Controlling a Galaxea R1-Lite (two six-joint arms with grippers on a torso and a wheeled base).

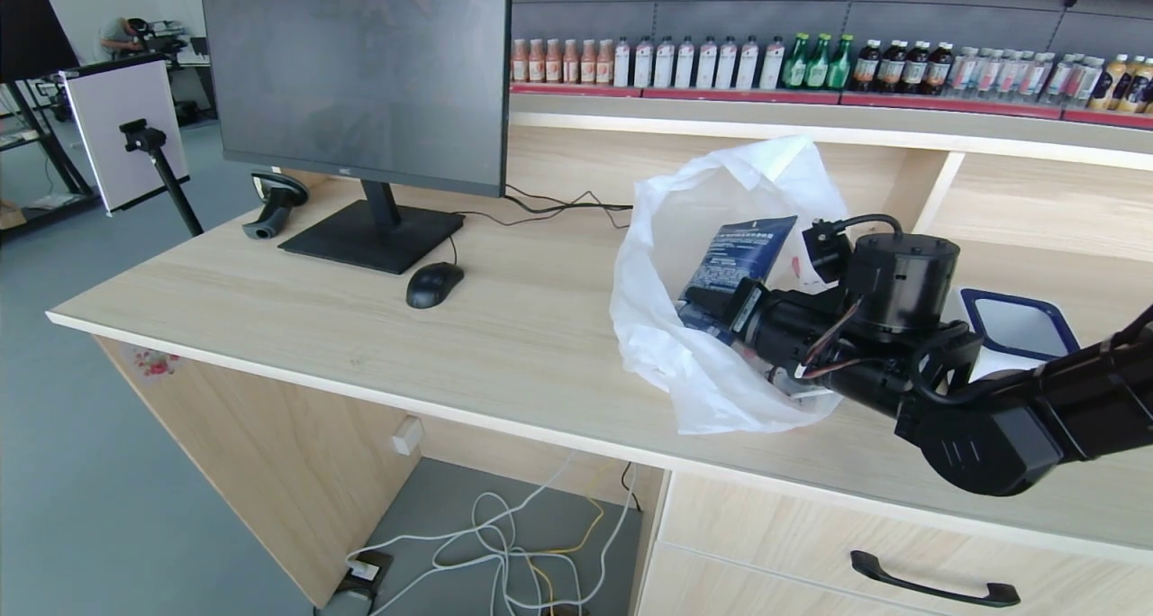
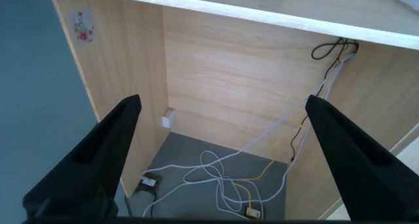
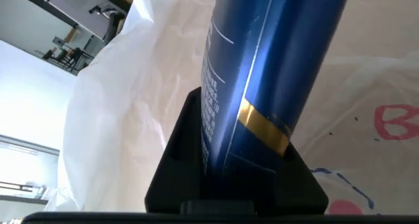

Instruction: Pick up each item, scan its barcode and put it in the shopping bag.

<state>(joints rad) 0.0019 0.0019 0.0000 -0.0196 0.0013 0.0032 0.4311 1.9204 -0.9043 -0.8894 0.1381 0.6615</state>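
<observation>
Right gripper [image 1: 716, 314] clamps the lower end of a blue packet [image 1: 743, 254], seemingly light, floppy and slick, inside the shopping bag [image 1: 694, 382] by the counter [image 1: 315, 319]'s front edge.

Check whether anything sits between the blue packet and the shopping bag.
Nothing visible does. The right gripper holds the blue packet inside the shopping bag's open mouth, with only the bag's white plastic around it.

A shop checkout: shelves [image 1: 721, 95] of bottled drinks [image 1: 815, 60] behind a desk [image 1: 360, 328] with monitor [image 1: 360, 67], scanner [image 1: 273, 203] and bag [image 1: 667, 337]
</observation>
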